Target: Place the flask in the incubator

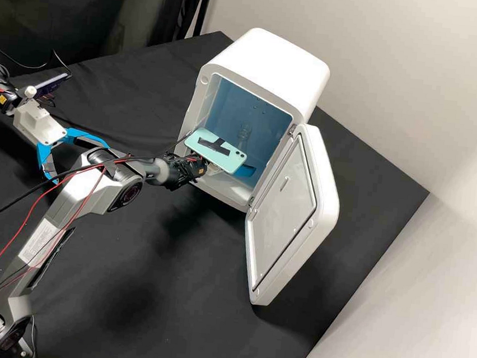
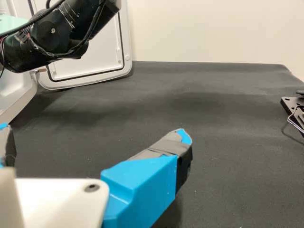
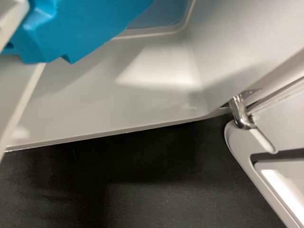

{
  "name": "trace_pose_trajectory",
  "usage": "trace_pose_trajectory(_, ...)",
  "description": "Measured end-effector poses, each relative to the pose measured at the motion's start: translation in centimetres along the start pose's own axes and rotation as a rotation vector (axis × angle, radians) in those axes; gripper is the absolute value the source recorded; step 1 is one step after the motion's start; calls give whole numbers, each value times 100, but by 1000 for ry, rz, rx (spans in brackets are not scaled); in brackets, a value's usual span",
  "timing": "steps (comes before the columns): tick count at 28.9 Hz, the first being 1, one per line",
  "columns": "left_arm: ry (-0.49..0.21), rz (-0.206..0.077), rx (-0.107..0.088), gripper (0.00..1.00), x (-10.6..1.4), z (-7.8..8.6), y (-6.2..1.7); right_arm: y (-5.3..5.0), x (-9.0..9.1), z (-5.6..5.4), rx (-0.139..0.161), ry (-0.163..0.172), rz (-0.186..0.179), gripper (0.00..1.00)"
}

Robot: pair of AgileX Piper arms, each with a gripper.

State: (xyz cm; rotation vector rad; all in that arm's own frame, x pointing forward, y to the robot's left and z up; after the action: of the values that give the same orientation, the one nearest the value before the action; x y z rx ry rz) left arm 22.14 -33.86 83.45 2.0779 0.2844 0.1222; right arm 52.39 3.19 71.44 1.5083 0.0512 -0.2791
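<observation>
Flask stood inside the open incubator, just past the right claw and deeper in. That claw was inside too. I could not tell if it was open or shut. The left claw was open and held nothing, low over the black surface, far from the flask.

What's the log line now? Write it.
flask in incubator | door open | right gripper inside | left gripper open, empty
</observation>
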Motion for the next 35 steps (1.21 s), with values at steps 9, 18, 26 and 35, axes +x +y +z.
trace_pose_trajectory(9,0,0,0,100,0,0,0,-35,-45,29,18,-6,-20,100)
trace_pose_trajectory(18,-3,0,0,100,2,9,-2,21,-315,-8,48,30,-15,100)
trace_pose_trajectory(26,-6,5,2,100,1,22,10,50,-504,14,60,62,8,100)
trace_pose_trajectory(35,-8,17,8,100,-11,31,45,60,-701,79,87,64,2,100)
